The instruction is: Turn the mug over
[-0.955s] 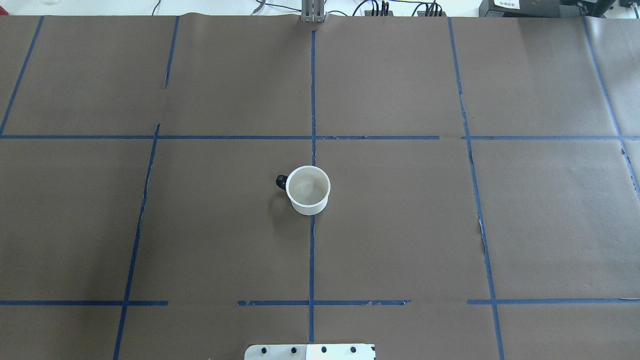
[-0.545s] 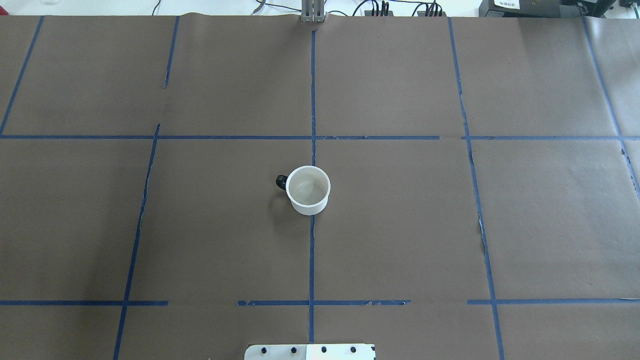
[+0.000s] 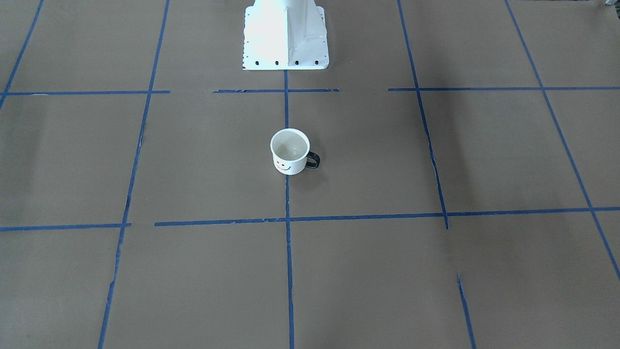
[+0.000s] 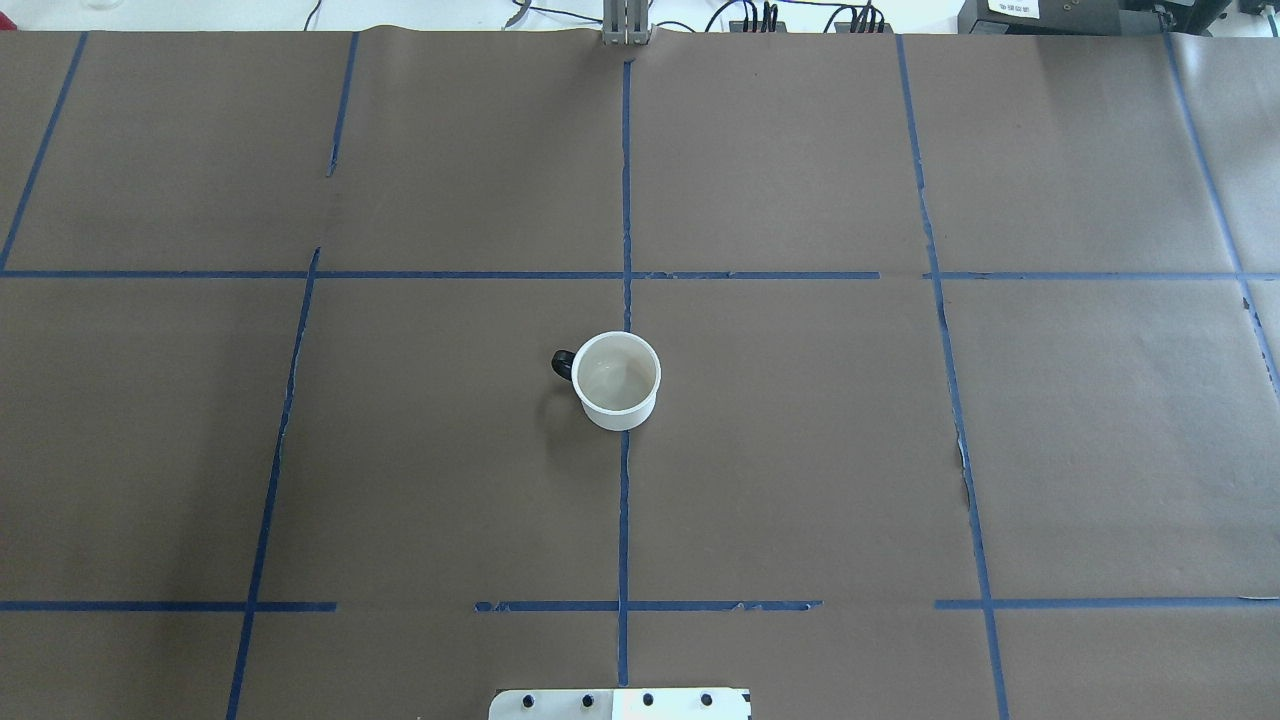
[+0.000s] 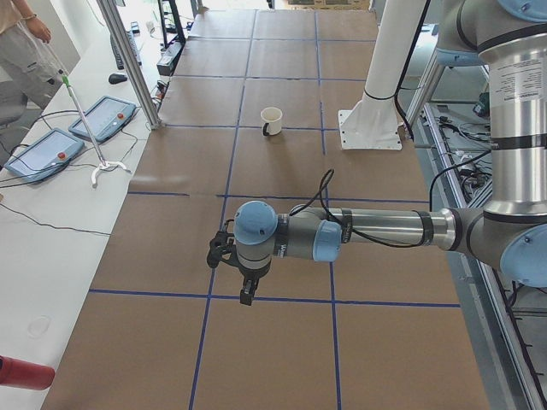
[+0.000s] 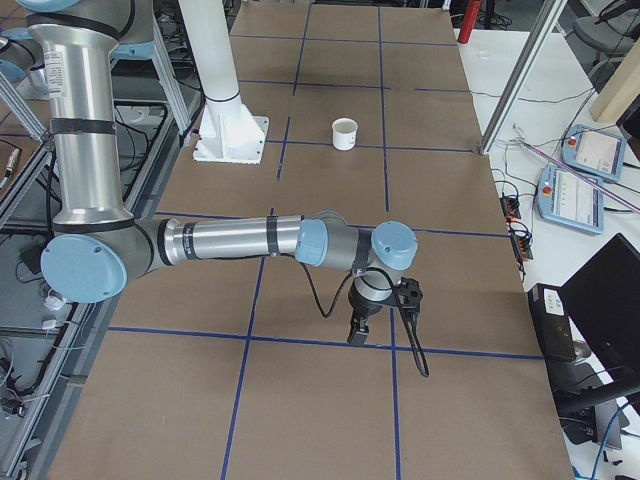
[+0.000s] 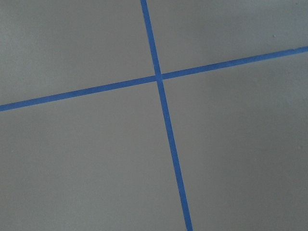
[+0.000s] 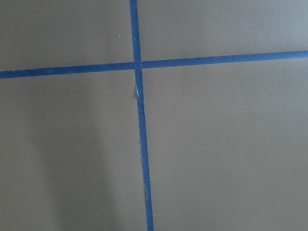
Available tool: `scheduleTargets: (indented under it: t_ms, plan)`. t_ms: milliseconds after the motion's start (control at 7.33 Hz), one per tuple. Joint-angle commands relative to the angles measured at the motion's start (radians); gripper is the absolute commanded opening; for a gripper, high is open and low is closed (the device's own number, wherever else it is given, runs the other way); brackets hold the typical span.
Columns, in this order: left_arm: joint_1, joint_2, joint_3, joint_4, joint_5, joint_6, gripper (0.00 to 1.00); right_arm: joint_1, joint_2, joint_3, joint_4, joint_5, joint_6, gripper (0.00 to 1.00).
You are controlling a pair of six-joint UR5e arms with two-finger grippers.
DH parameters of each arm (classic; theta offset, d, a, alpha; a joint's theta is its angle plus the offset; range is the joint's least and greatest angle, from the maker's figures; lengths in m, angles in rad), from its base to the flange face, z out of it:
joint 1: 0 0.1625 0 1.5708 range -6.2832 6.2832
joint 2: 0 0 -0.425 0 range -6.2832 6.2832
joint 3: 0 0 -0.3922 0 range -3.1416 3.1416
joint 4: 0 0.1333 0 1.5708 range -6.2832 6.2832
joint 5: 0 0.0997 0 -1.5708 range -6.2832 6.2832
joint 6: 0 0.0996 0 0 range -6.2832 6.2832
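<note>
Front-facing view: one mug (image 3: 289, 151) stood upright, mouth up, on the table (image 3: 193, 160). It sat on the central tape line (image 3: 287, 203), a little in front of the single white robot base (image 3: 286, 43). Its smiley faced the camera, and its one black handle (image 3: 314, 160) pointed to the robot's left.

Overhead view: the same lone mug (image 4: 617, 380) sat near the table's middle (pale interior showing).

Left side view: the left gripper (image 5: 246, 295) pointed down at the table, well apart from the mug (image 5: 271, 120). I cannot tell how far its jaws were parted, but it had hold of nothing. Two pendants (image 5: 104, 120) lay on the white bench.

Right side view: the right gripper (image 6: 357, 335) also pointed down, far from the mug (image 6: 344, 134); its jaws cannot be judged either.

Wrist views: each showed one tape crossing (image 7: 158, 77) (two blue lines meeting).
</note>
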State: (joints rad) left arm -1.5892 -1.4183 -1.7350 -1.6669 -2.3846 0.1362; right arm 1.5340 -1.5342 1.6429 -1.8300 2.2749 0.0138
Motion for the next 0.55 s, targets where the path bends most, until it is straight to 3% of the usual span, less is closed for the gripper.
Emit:
scheduleTargets:
  t_ms: [0,409]
  plan:
    - [0.0,0.001,0.003,-0.001,0.001,0.002,1.0,0.0,0.0,0.0,0.0,0.0,0.0,1.0]
    - [0.0,0.001,0.0,-0.001,0.001,0.002,1.0,0.0,0.0,0.0,0.0,0.0,0.0,1.0]
